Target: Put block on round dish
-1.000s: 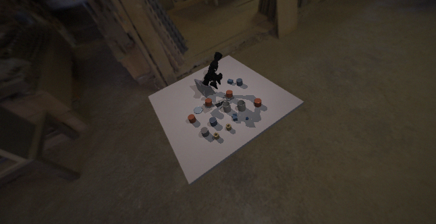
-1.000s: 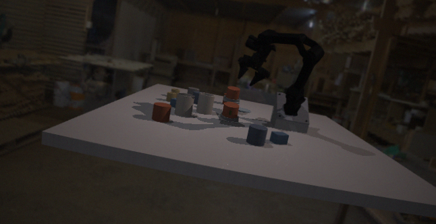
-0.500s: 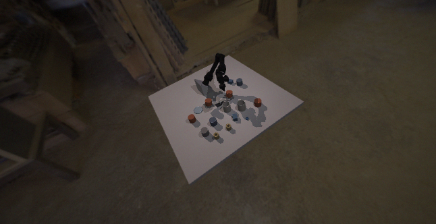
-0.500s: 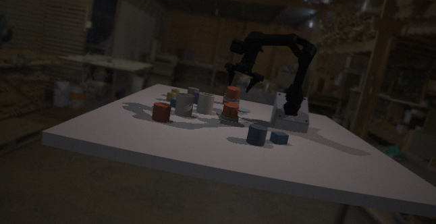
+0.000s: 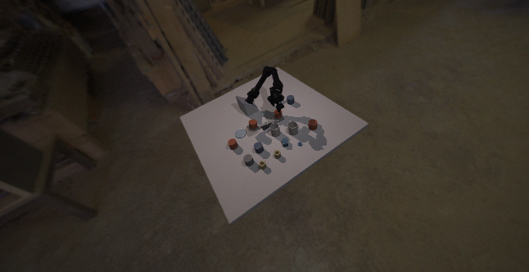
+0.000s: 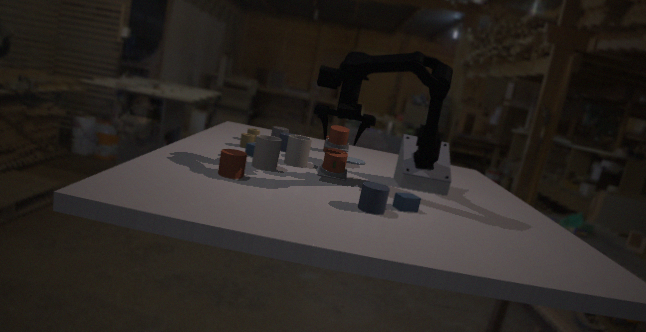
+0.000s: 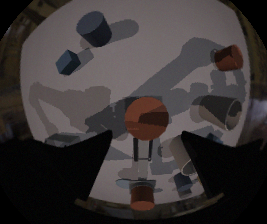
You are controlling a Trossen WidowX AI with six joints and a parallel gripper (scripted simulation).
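Observation:
Two orange cups stand upside down on the ends of the balance (image 7: 136, 150). One cup (image 5: 278, 115) (image 6: 335, 161) (image 7: 146, 116) stands on the end that sits low, close to the table top. The other cup (image 5: 253, 124) (image 6: 340, 134) (image 7: 142, 197) stands on the end that appears raised. My gripper (image 5: 279, 107) (image 6: 341, 142) (image 7: 148, 135) is open and empty, pointing down above the low-end cup, with no contact seen. The round dish (image 5: 240, 133) (image 6: 357, 161) lies on the table near the raised end, with nothing on it. No block shows under either cup.
Two grey cups (image 5: 292, 128) (image 6: 266, 154) stand beside the balance. A red cup (image 5: 313, 124) (image 6: 232, 164) (image 7: 229, 57) is beyond them. A blue cylinder (image 5: 290, 99) (image 6: 374, 198) (image 7: 94, 29) and a blue block (image 6: 406, 202) (image 7: 68, 63) are on the other side. Several small objects stand farther out.

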